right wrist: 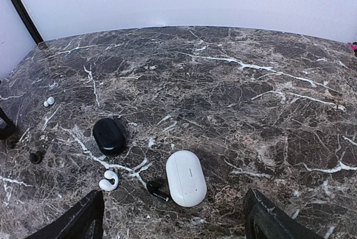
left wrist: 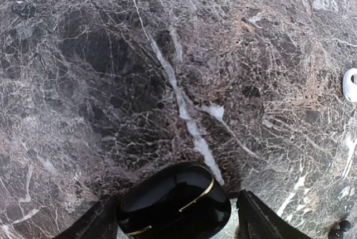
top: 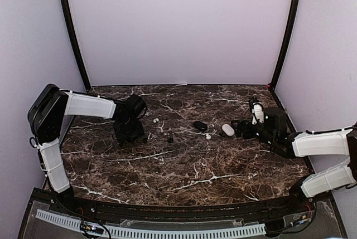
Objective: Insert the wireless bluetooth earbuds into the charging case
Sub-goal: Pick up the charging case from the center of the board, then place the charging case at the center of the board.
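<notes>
Top external view showed the left end effector (top: 129, 132) low over the dark marble tabletop (top: 184, 177) on the left side. In the left wrist view its fingers (left wrist: 92, 225) stood spread wide, one on each side of a glossy black case (left wrist: 173, 203) with a gold seam, which lay on the tabletop. A bright gap separated that case from the right-hand finger, so nothing was clamped.

To the right, a white earbud (top: 155, 120) lay loose toward the far side. A small black bud (top: 170, 138) lay a little nearer, and both were apart from every case. Further right, near the middle, sat a second black case (right wrist: 109, 136), shut. Another white earbud (right wrist: 109, 180) rested on the tabletop just nearer than that case and slightly to its right.

A black earbud (right wrist: 158, 190) lay just beside the left side of a white case (right wrist: 186, 177); whether they touched could not be told. The white case was shut and lay flat. Just right of it was the right end effector (top: 244, 129), its fingers wide apart and holding nothing.
</notes>
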You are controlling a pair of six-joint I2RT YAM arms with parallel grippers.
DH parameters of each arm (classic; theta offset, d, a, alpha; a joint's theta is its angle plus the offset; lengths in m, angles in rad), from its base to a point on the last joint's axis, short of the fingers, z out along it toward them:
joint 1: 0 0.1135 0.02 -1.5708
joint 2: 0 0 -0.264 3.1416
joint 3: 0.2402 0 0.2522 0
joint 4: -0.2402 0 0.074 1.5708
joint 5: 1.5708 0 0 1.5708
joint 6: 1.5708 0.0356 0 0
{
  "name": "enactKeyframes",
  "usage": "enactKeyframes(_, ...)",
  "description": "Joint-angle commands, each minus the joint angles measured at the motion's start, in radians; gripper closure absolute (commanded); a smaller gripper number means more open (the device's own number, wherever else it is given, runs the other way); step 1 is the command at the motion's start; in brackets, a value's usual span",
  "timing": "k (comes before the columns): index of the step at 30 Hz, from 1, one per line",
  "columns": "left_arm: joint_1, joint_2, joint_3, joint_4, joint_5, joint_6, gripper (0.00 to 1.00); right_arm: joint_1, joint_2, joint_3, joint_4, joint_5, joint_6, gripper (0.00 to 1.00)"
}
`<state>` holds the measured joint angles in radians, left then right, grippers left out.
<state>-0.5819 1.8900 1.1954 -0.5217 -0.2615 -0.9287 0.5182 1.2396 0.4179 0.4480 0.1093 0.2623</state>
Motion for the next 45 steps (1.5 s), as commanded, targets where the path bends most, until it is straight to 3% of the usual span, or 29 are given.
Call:
enactKeyframes(1, -0.005, 0.023, 0.020, -0.278, -0.222, 0.046, 0.20, 0.005, -0.019, 0.009, 0.018, 0.004, -0.007, 0.14)
enactKeyframes(12, -0.005, 0.010, 0.023, -0.242, -0.233, 0.118, 0.39, 0.006, -0.018, 0.009, 0.017, 0.006, -0.006, 0.14)
enactKeyframes(25, -0.130, -0.251, -0.068, -0.012, -0.120, 0.402, 0.38, 0.006, -0.028, 0.009, 0.013, 0.005, -0.006, 0.14)
enactKeyframes(34, -0.297, -0.385, -0.260, 0.409, 0.251, 0.650, 0.39, 0.005, -0.061, -0.001, 0.008, -0.108, 0.000, 0.14)
enactKeyframes(38, -0.299, -0.368, -0.308, 0.550, 0.501, 0.657, 0.40, 0.005, -0.093, -0.014, 0.011, -0.121, -0.001, 0.14)
enactKeyframes(45, -0.300, -0.308, -0.347, 0.709, 0.703, 0.655, 0.40, 0.005, -0.166, -0.096, 0.128, -0.134, 0.021, 0.11)
